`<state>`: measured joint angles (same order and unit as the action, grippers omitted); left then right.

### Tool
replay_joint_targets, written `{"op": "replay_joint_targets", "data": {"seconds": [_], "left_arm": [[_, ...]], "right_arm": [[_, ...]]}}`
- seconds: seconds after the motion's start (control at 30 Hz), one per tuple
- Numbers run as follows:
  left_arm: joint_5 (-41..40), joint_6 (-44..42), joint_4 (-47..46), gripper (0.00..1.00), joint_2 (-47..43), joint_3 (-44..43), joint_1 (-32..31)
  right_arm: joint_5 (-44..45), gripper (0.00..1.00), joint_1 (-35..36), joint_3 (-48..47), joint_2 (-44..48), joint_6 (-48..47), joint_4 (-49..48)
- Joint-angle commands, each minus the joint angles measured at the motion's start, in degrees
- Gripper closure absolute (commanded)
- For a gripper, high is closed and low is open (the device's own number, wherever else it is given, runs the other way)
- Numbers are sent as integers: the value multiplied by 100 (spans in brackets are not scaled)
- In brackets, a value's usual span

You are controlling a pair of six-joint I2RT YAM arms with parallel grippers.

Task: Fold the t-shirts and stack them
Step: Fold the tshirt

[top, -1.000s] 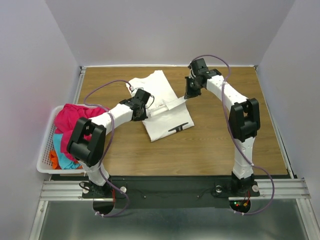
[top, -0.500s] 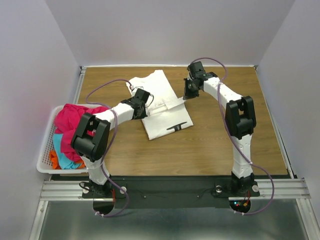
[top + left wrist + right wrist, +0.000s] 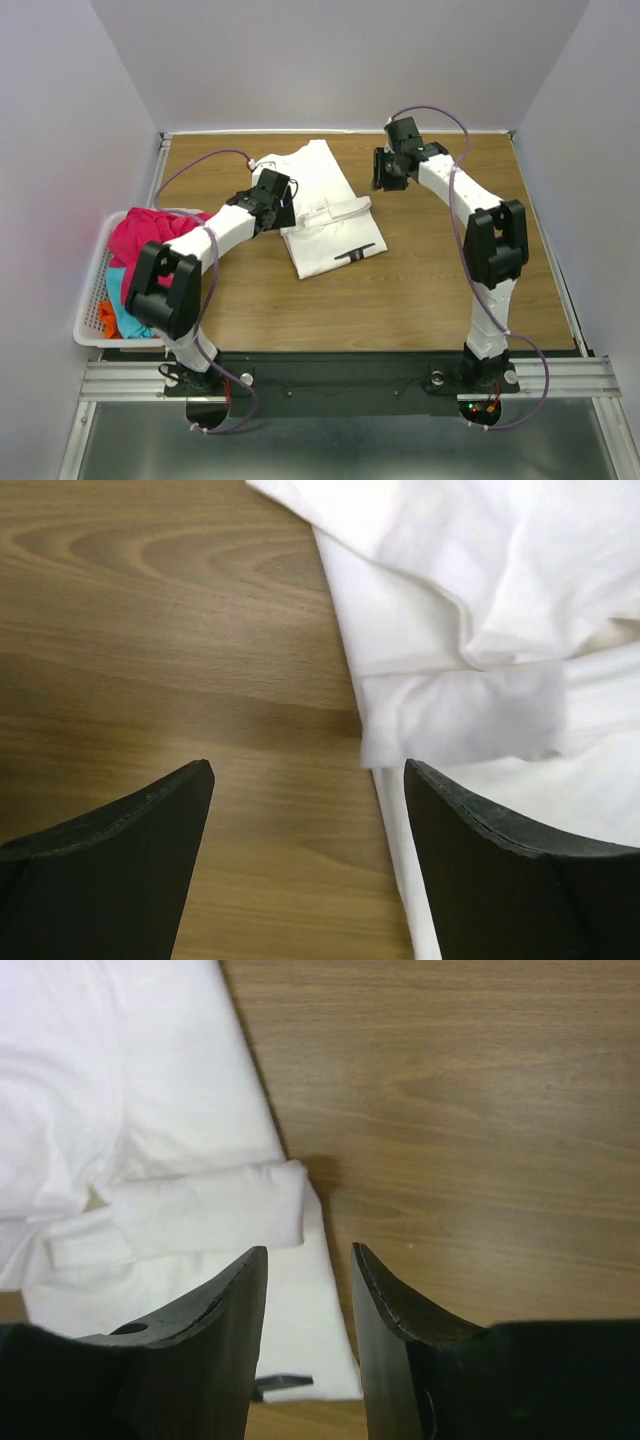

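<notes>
1. Hard to see: in the top view both wrists block their own fingertips. The pile in the white basket (image 3: 88, 318) at the left edge of the table (image 3: 420, 290) is partly behind the left arm. The magenta t-shirt (image 3: 140, 235) is on top, the cyan t-shirt (image 3: 120, 298) is under it, and the orange t-shirt (image 3: 106, 318) is only a sliver.
2. The white t-shirt (image 3: 320, 215) lies part-folded on the far-centre of the table, between the two arms. Both wrist views crop it.
3. The left gripper (image 3: 308, 770) has its jaws spread wide and holds nothing. Below the gap are bare wood and the shirt's left edge, with a small folded flap, probably a sleeve.
4. The right gripper (image 3: 308, 1250) has its jaws partly apart and holds nothing. It hangs over the shirt's right edge, where another folded flap lies.
5. Versus a second ago: both grippers were closed at the shirt's edges and both have now let go. The left wrist has moved slightly up, far and left. The right wrist has barely moved. The right flap now lies on the shirt.
6. Writing: there is a black mark (image 3: 355, 255) near the shirt's near-right corner, too small to read. No other text is legible.
</notes>
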<state>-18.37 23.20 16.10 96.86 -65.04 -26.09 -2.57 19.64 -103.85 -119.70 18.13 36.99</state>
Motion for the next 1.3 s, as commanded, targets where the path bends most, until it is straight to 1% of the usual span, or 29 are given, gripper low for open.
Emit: {"op": "replay_joint_targets", "data": {"seconds": [0.0, 0.1, 0.13, 0.17, 0.2, 0.23, 0.4, 0.57, 0.67, 0.8, 0.93, 0.97, 1.03, 1.07, 1.17, 1.2, 1.27], "left_arm": [[113, 246, 122, 11, -1219, -90, -54], [220, 404, 104, 14, -1512, 279, -335], [211, 474, 17, 16, -1556, 403, -414], [202, 544, -71, 22, -1556, 534, -598], [220, 606, -141, 24, -1539, 745, -660], [255, 650, -281, 29, -1478, 825, -722], [229, 686, -783, 39, -828, 993, -1038], [255, 624, -933, 45, -221, 729, -1162], [334, 615, -968, 46, 51, 790, -1171], [396, 633, -1012, 47, 131, 1001, -1215], [387, 659, -1100, 47, 158, 1221, -1223], [387, 651, -1109, 47, 201, 1239, -1223], [396, 642, -1109, 47, 228, 1256, -1223], [404, 642, -1109, 47, 246, 1256, -1232], [448, 589, -1118, 47, 263, 1256, -1223], [448, 563, -1126, 47, 263, 1265, -1223], [431, 501, -1109, 47, 263, 1239, -1223]], "right_arm": [[-15, 55, 277, 608, 1078, -195, -437], [28, 57, 567, 1216, 1317, -170, -666], [46, 59, 628, 1418, 1405, -109, -911], [28, 63, 716, 1795, 1414, -73, -1018], [-15, 65, 752, 1911, 1406, -38, -1114], [-68, 68, 822, 2104, 1336, 23, -1281], [-16, 72, 1007, 2220, 914, 33, -1730], [81, 73, 1024, 2115, 475, 33, -2135], [142, 74, 1024, 1869, 237, 6, -2170], [204, 73, 1024, 1360, -88, -81, -2179], [222, 73, 1024, 710, -527, -108, -2161], [370, 73, 1016, 439, -728, -117, -2170], [397, 72, 1024, 69, -914, -117, -2161], [415, 71, 1033, -116, -984, -117, -2161], [520, 66, 1024, -1098, -1196, -117, -2161], [590, 65, 1033, -1102, -1196, -117, -2161], [678, 61, 1016, -1435, -1152, -117, -2161]]}}
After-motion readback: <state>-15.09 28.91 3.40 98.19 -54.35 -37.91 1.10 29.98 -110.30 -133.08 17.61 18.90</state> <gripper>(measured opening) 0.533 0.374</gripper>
